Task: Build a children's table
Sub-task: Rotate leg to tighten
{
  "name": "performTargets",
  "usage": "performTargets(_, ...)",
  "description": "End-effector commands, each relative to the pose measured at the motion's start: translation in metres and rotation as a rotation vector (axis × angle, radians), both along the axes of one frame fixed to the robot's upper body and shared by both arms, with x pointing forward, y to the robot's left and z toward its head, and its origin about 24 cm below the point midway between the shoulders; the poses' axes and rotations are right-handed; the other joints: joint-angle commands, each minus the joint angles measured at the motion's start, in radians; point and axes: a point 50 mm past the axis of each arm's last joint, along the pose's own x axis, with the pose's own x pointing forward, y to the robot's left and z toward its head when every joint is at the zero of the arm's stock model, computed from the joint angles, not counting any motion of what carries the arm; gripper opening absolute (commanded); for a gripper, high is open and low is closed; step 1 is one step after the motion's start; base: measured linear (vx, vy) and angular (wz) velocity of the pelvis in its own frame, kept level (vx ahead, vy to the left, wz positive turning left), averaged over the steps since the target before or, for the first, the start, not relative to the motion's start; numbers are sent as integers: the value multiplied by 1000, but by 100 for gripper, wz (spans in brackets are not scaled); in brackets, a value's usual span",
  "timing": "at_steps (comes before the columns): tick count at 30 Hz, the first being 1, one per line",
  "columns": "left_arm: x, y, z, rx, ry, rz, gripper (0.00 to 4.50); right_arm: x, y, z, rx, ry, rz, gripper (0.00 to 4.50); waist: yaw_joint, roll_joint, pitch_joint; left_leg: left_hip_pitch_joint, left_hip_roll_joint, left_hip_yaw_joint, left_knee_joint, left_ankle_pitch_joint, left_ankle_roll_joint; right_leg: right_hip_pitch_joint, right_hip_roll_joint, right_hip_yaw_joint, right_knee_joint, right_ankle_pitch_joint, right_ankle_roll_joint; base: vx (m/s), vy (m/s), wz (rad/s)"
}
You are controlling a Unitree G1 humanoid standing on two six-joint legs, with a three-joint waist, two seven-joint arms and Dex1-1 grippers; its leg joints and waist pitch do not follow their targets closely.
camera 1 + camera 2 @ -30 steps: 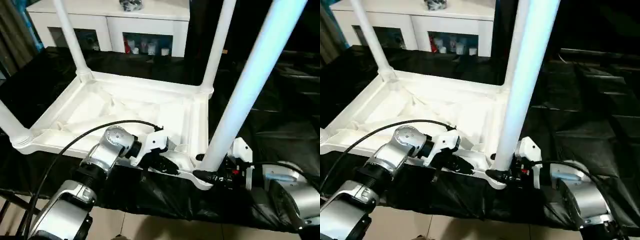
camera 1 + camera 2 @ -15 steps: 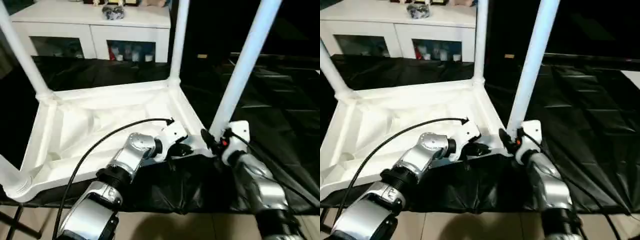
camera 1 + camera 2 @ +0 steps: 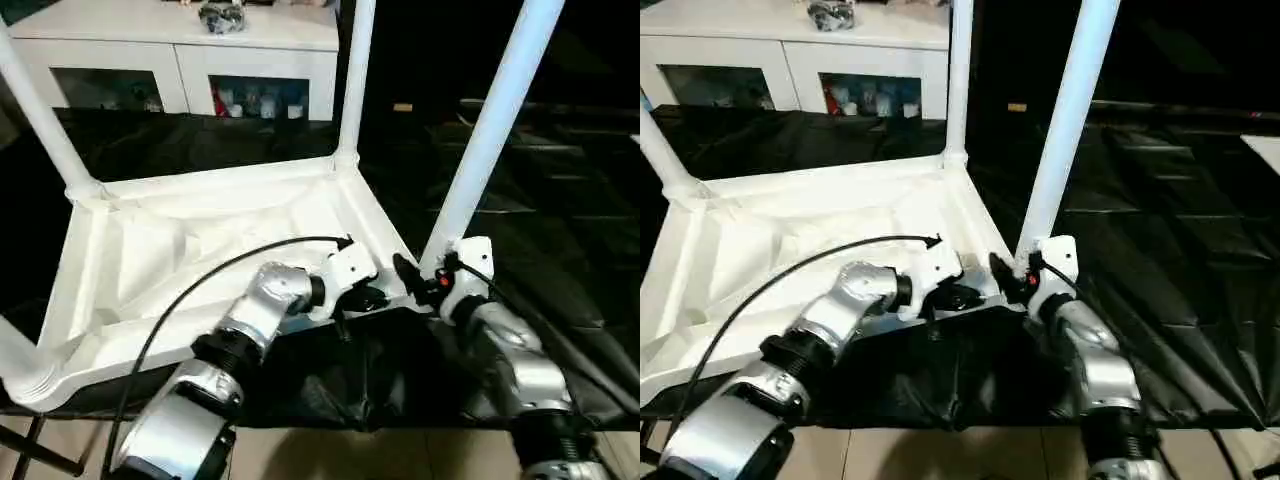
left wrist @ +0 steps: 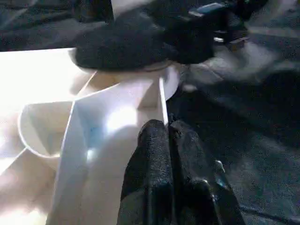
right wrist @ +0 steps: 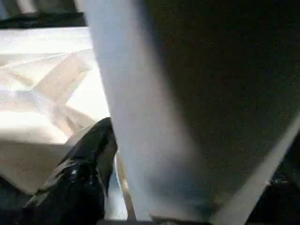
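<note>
The children's table [image 3: 200, 240] lies upside down on black sheeting, its white ribbed underside facing up. White legs stand in its sockets: the near right leg [image 3: 490, 130], the far right leg [image 3: 355, 80] and the far left leg [image 3: 40, 110]. My left gripper [image 3: 378, 298] is shut, and its fingertips [image 4: 159, 133] rest against the rim close to the near right socket. At the foot of the near right leg my right gripper [image 3: 425, 278] is open. One black finger [image 5: 84, 173] stands just off the leg's side.
A white cabinet [image 3: 190, 50] with glass doors stands behind the table. Black sheeting [image 3: 560, 200] covers the surface to the right and in front. Pale floor tiles [image 3: 350, 455] show at the near edge. A black cable [image 3: 200, 280] arcs over the table from my left forearm.
The whole picture has swung since a second ago, so the camera moved. Both grippers have stayed at the near right corner, and the leg still stands in its socket.
</note>
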Motion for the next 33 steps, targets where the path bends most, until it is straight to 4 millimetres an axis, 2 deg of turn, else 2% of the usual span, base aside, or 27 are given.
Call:
performTargets(1,-14,-13,-1,-36,43,-173,0,-4,14,10,-4,-4,190,369,10,-15,-45,5,38,1,-76,-298,89,25,-44,34,-59,-258,-215,55,-41,10)
performTargets(3,-11,-7,0,-13,22,-173,0,-13,-2,20,-45,-15,275,369,23,-23,-47,-7,36,1,-70,-243,109,35,-45,36,-52,-251,-206,21,-26,1)
performTargets(4,-9,-5,0,-6,12,-158,0,-16,-8,23,-59,-12,301,369,35,-24,-51,-4,37,4,-63,-200,126,34,-45,37,-45,-202,-208,43,-52,2)
performTargets(5,-8,-4,0,-5,10,-154,0,-17,-10,23,-62,-12,306,369,38,-23,-52,-3,38,7,-62,-182,136,31,-45,37,-43,-178,-216,35,-52,4)
performTargets(6,-8,-3,0,-3,6,-151,0,-24,-21,26,-56,11,332,369,44,-22,-54,-9,39,7,-59,-143,145,35,-45,35,-35,-134,-229,0,0,0)
performTargets(7,-8,-3,0,-3,6,-152,0,-25,-22,26,-56,12,332,369,49,-21,-52,-9,40,7,-59,-136,148,34,-44,34,-35,-127,-231,0,0,0)
performTargets(8,-8,-2,0,-2,7,-155,0,-28,-27,27,-73,13,348,369,58,-22,-50,-4,42,11,-57,-140,146,28,-42,35,-35,-125,-237,0,0,0)
performTargets(9,-8,0,-1,4,8,-158,0,-40,-41,27,-100,43,388,369,65,-22,-46,-6,43,11,-59,-153,137,31,-42,34,-37,-149,-233,0,0,0)
performTargets(10,-8,0,-1,4,8,-158,0,-40,-41,27,-100,43,388,369,72,-24,-46,-1,45,12,-58,-160,134,30,-41,35,-37,-156,-230,0,0,0)
performTargets(11,-8,0,-2,0,9,-157,0,-48,-56,27,-122,82,378,369,72,-25,-44,-3,44,13,-60,-175,129,29,-40,36,-37,-170,-231,0,0,0)
performTargets(12,-8,1,-2,-3,10,-155,0,-49,-60,27,-130,90,369,369,76,-26,-43,-3,46,12,-62,-188,119,30,-42,34,-39,-202,-222,0,0,0)
performTargets(14,-8,2,-2,-8,11,-150,0,-52,-72,27,-154,101,331,369,73,-27,-41,-5,45,11,-64,-204,109,30,-41,32,-42,-239,-212,0,0,0)
performTargets(15,-9,2,-3,2,9,-161,0,-54,-85,28,-175,101,280,369,71,-28,-40,-4,44,9,-66,-236,90,27,-42,31,-51,-315,-188,0,0,0)
performTargets(18,-9,4,-3,-2,11,-166,0,-57,-98,31,-186,102,223,369,69,-27,-41,-4,43,8,-66,-245,78,26,-41,31,-54,-350,-170,0,0,0)
performTargets(20,-9,4,-3,-7,12,-163,0,-58,-99,33,-189,88,217,369,69,-28,-43,-5,44,7,-66,-239,79,27,-41,31,-52,-334,-171,0,0,0)
performTargets(23,-9,6,-2,-16,0,-174,0,-68,-89,37,-120,90,259,369,72,-29,-48,-8,44,7,-62,-202,101,33,-40,31,-45,-262,-178,0,0,0)
performTargets(25,-10,6,-3,-17,-2,-178,0,-71,-83,38,-97,96,283,369,74,-26,-49,-8,45,7,-61,-190,108,33,-41,30,-43,-246,-185,0,0,0)
performTargets(26,-11,6,-3,-20,7,-174,0,-72,-78,37,-90,100,305,369,74,-26,-49,-8,45,8,-61,-190,107,32,-41,30,-44,-248,-186,0,0,0)
performTargets(27,-12,5,-4,-34,21,-159,44,-76,-69,35,-76,112,348,377,73,-25,-47,-7,44,8,-62,-200,99,31,-40,29,-46,-270,-184,0,0,0)
performTargets(29,-12,4,-3,-62,23,-133,44,-77,-62,31,-72,114,366,377,74,-27,-48,-6,46,7,-64,-215,89,30,-42,28,-48,-309,-176,0,0,0)
performTargets(30,-12,4,-4,-66,49,-125,61,-77,-54,29,-31,123,375,377,74,-25,-49,-6,45,8,-64,-217,81,29,-43,29,-49,-321,-176,0,0,0)
performTargets(32,-13,5,-3,-64,59,-134,83,-77,-49,27,-20,122,385,377,74,-23,-50,-8,47,5,-65,-211,77,30,-43,29,-46,-309,-181,0,0,0)
performTargets(33,-13,6,-2,-74,67,-124,83,-77,-43,25,-18,124,399,377,71,-24,-52,-7,48,5,-65,-204,73,29,-42,30,-42,-273,-188,0,0,0)
